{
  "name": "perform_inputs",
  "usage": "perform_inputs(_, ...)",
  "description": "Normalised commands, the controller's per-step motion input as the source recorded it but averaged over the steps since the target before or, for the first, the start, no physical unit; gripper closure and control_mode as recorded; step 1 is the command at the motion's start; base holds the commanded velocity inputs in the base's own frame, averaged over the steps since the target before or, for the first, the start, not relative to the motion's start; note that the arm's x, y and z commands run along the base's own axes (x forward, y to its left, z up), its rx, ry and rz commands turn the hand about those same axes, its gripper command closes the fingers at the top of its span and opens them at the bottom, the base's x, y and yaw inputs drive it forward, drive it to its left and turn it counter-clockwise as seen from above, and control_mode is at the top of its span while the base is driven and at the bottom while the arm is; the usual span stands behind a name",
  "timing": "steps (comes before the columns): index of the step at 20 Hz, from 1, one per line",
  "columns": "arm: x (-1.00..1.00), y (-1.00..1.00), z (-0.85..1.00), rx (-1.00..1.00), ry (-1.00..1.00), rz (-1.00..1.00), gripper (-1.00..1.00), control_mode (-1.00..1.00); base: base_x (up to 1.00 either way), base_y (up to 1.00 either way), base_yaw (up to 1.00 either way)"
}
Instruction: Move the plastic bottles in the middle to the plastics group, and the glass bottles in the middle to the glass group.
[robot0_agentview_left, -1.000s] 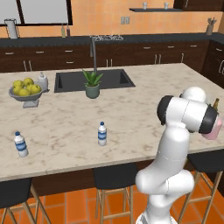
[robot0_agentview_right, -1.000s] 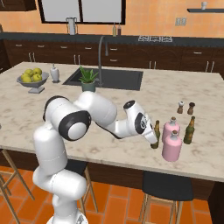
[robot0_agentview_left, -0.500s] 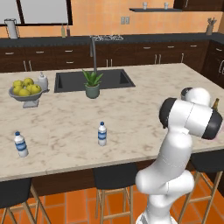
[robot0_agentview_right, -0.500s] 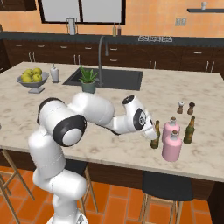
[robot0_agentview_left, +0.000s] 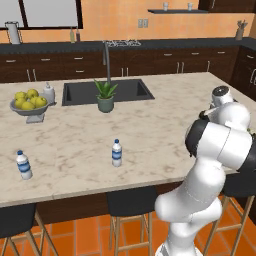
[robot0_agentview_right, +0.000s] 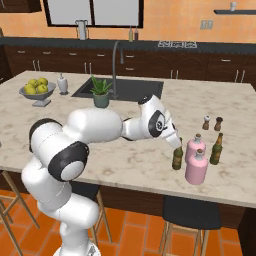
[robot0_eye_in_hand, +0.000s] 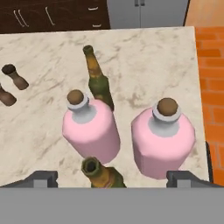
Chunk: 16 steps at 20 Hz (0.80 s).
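Bottles crowd the lower right of the right base view: a dark beer bottle (robot0_agentview_right: 177, 158) just under the gripper (robot0_agentview_right: 176, 143), two squat pink bottles (robot0_agentview_right: 196, 167) with pale stoppers beside it, and a second beer bottle (robot0_agentview_right: 216, 149) behind them. Two tiny shakers (robot0_agentview_right: 212, 123) stand farther back on the island counter (robot0_agentview_right: 130, 155).

From the hand view the same cluster is seen from above: the near beer bottle's open mouth (robot0_eye_in_hand: 92, 168) sits at the bottom centre between the two finger tips (robot0_eye_in_hand: 43, 178), which stand spread wide at the left and right edges, released and grasping nothing. The pink bottles fill the middle, one left (robot0_eye_in_hand: 91, 127) and one right (robot0_eye_in_hand: 162, 136), with the far beer bottle (robot0_eye_in_hand: 98, 81) above them.

On the left base view the arm's white body covers that cluster at the right edge. This view shows two small clear water bottles instead: one with a blue label band (robot0_agentview_left: 116, 153) at centre, another (robot0_agentview_left: 23, 165) at the lower left, well apart. No writing on the labels can be read.

At upper left a bowl (robot0_agentview_left: 29, 108) holds yellow fruit, with a white pump bottle (robot0_agentview_left: 48, 93) beside it. A pot (robot0_agentview_left: 105, 103) holding a spiky green plant stands at the front edge of the sink (robot0_agentview_left: 80, 92).
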Motion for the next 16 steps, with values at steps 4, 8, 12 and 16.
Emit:
perform_inputs(4,-0.24,0.29,0.24,0.0,0.0,0.05,-1.0,-1.0,0.0,0.0,0.0)
perform_inputs(8,-0.48,0.4,0.09,0.01,0.03,0.19,-1.0,-1.0,0.0,0.0,0.0)
perform_inputs(12,-0.34,0.95,0.16,0.0,0.17,0.46,-1.0,-1.0,0.0,0.0,0.0)
perform_inputs(16,-0.22,1.0,0.05,0.0,0.23,0.68,-1.0,-1.0,0.0,0.0,0.0)
